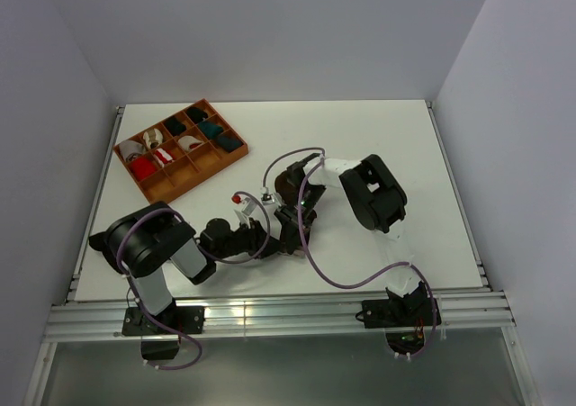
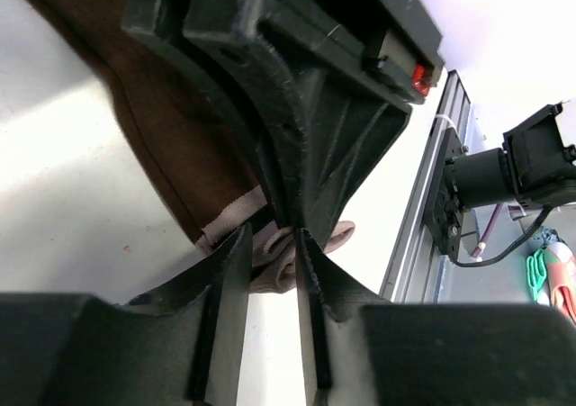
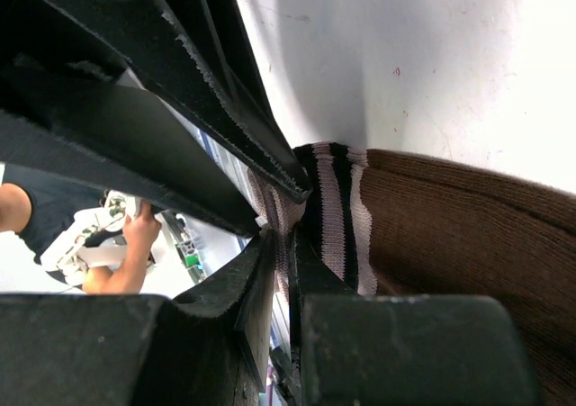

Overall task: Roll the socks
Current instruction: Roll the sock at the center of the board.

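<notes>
Left arm [image 1: 148, 244] and right arm [image 1: 373, 194] black with white link covers, looping purple cables [image 1: 337, 284], matte black rough-edged fingers [image 2: 229, 289]

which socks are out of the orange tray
The dark brown socks with the pink striped cuff, lying on the table with the right gripper pinching that cuff. All the other sock bundles on the table sit in compartments of the tray.

No legible text, labels or numbers anywhere.

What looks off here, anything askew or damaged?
Only the orange tray at far left: it sits rotated against the table edges. Socks look intact, striped cuff pinched in the right gripper. No spill or damage seen.
</notes>
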